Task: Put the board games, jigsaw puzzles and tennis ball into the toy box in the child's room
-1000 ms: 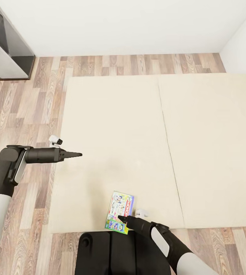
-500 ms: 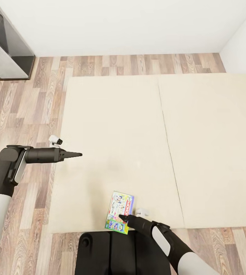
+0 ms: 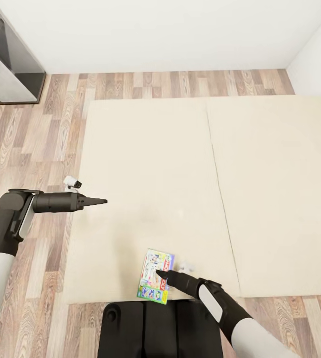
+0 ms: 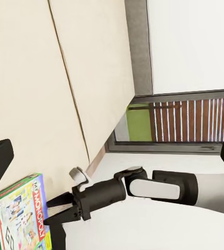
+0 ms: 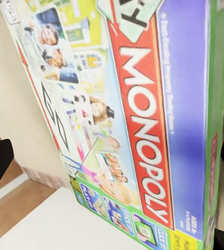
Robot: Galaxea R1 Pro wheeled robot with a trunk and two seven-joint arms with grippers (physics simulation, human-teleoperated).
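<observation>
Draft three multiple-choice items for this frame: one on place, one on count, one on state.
1. Where does the board game lie?
A. near edge of the bed
B. on the wood floor
C. on the grey shelf

2. How many board games show in the head view?
A. one
B. two
C. three

3. The right gripper is:
A. far from the game
C. holding the game in the air
B. over the game, the game flat on the bed

Key: 1 A, it rests on the beige mattress edge. 2 A, a single printed box shows. 3 B, the tip sits over the flat box.
</observation>
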